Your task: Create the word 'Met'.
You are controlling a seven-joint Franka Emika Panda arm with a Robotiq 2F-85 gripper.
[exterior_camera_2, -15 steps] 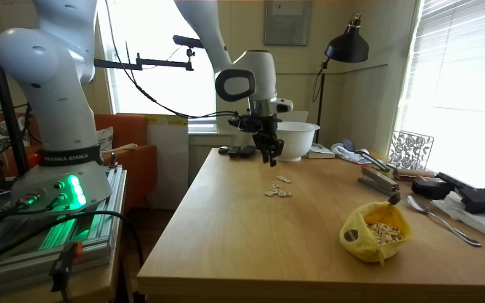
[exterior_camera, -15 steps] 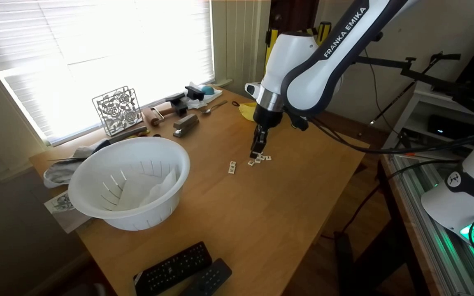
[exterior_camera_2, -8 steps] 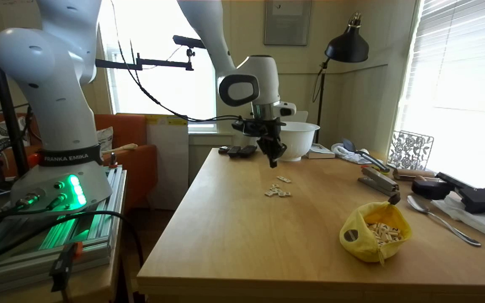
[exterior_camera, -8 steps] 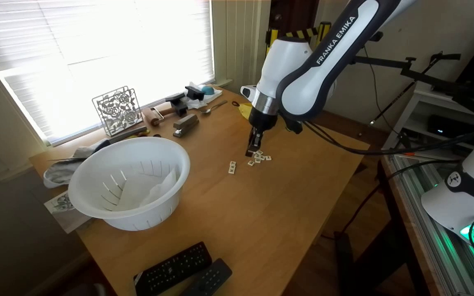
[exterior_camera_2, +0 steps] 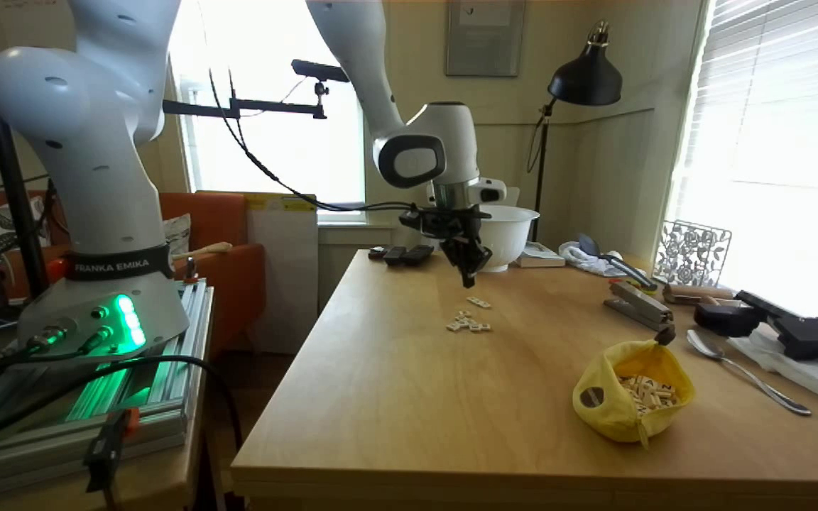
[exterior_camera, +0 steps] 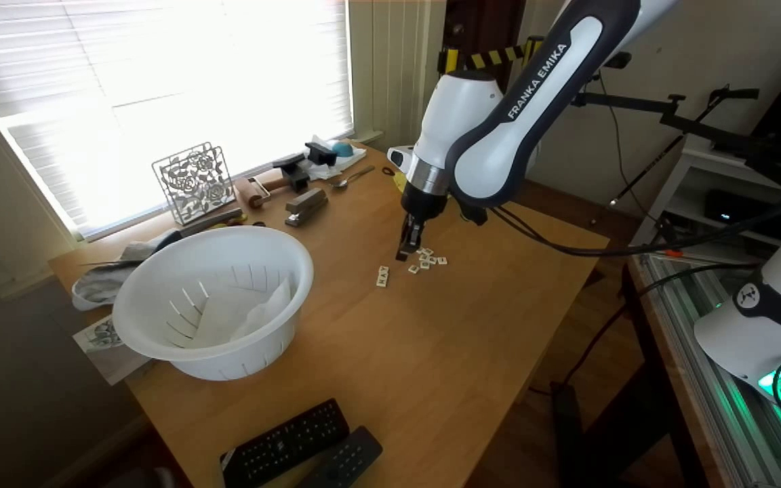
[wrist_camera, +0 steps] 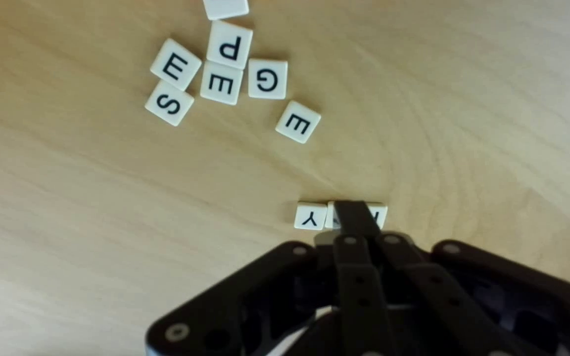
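The pieces for the word 'Met' are whitish letter tiles on the wooden table. In the wrist view a short row holds a Y tile [wrist_camera: 310, 216], a middle tile [wrist_camera: 332, 215] mostly hidden by my fingertips, and a partly covered end tile [wrist_camera: 378, 214]. Farther up lie loose tiles: an E-like one [wrist_camera: 298, 122], a G [wrist_camera: 267, 79], a P [wrist_camera: 229, 44], an S [wrist_camera: 169, 103] and several more. My gripper [wrist_camera: 356, 217] is shut with nothing between its fingers. Both exterior views show the gripper [exterior_camera: 401, 256] above the table, apart from the row [exterior_camera_2: 478, 302].
A white bowl [exterior_camera: 211, 234] and black remotes [exterior_camera: 289, 440] share the table. A yellow bag [exterior_camera_2: 611, 419] holds several more tiles, with a spoon [exterior_camera_2: 757, 380] beside it. A stapler [exterior_camera_2: 637, 305] lies farther along. The table's front edge [exterior_camera_2: 522, 479] shows in an exterior view.
The gripper's fingers, apart a second ago, have come together. The arm has shifted away from the loose tiles toward the short row and a little lower. The tiles stay put.
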